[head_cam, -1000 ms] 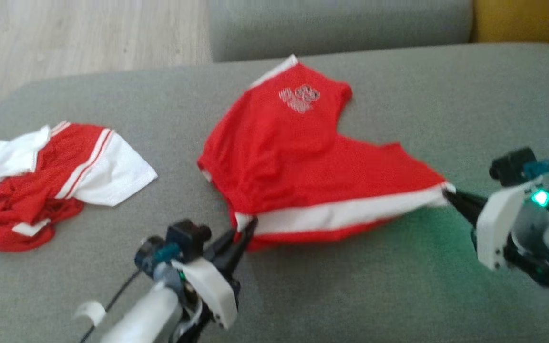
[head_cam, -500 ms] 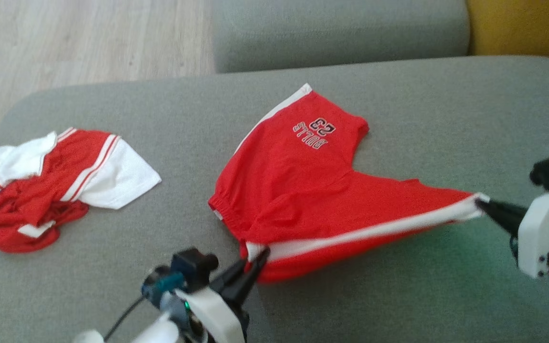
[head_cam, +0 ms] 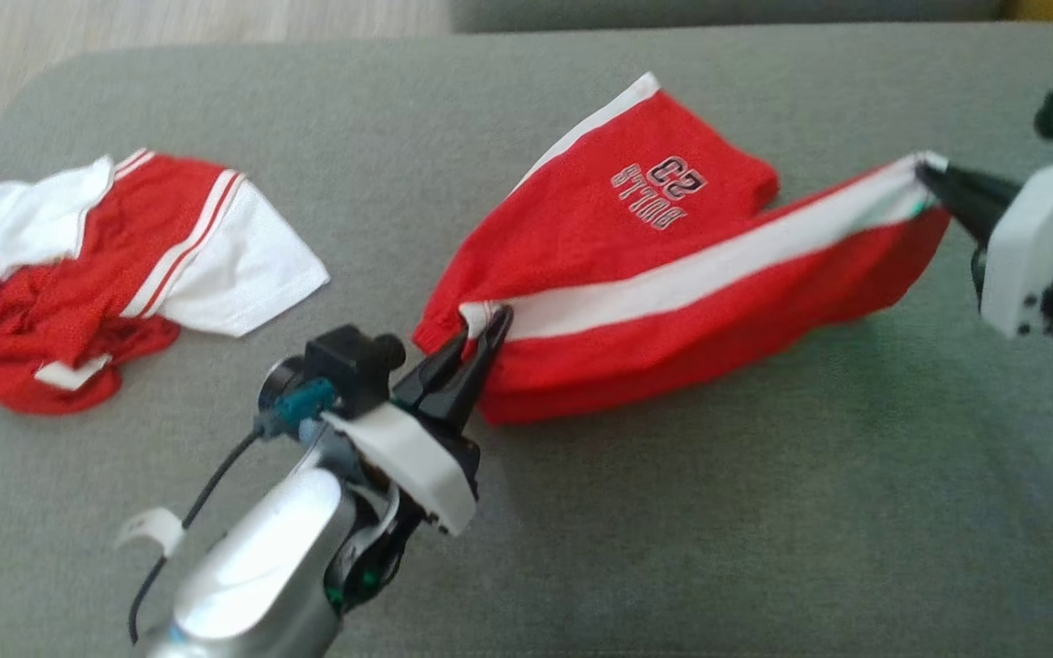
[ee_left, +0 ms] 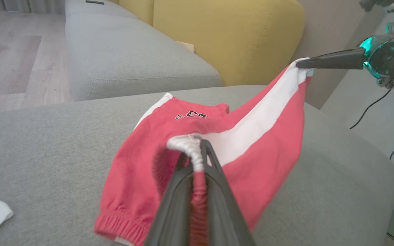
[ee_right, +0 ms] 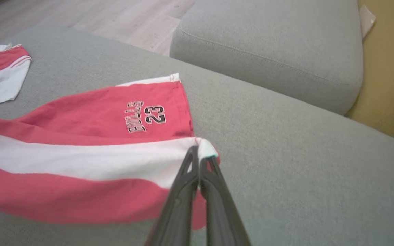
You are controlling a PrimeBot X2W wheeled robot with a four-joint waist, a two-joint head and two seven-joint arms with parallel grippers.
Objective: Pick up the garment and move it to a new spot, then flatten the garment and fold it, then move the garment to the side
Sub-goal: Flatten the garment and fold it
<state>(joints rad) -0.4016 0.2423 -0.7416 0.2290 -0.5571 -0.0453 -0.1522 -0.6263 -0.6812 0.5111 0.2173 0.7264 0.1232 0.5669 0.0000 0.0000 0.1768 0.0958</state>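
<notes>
- The grey sofa seat (head_cam: 764, 512) carries everything; it spans the head view from left to right.
- A second grey cushion (ee_right: 268, 44) lies beyond the seat's far edge. A yellow cushion (ee_left: 227, 37) stands at its right, and a wooden floor (ee_left: 9, 61) runs along its left.
- The red shorts (head_cam: 600, 238) are in the middle and right part of the seat. They are stretched between the two arms, from near left to far right.
  - The far leg lies flat on the seat.
  - The near leg is raised and hangs in a fold from the taut edge, its lower part close over the seat.
- A red-and-white garment (head_cam: 97, 274) lies crumpled at the left of the seat, well apart from the shorts.
- A white stripe (head_cam: 700, 270) runs along the shorts' lifted edge, from one arm to the other.
- The left pincer (head_cam: 481, 329) is at the near left end of the shorts. It is nearly closed on the gathered waistband (ee_left: 190, 143), whose elastic bunches between the two dark fingers.
- The right pincer (head_cam: 929, 174) is at the far right end, raised above the seat. It is clamped tight on the tip of the white stripe at the leg's hem corner.
- The lettering (head_cam: 659, 190) on the flat far leg reads "BULLS 23". It appears upside down in the head view.
</notes>
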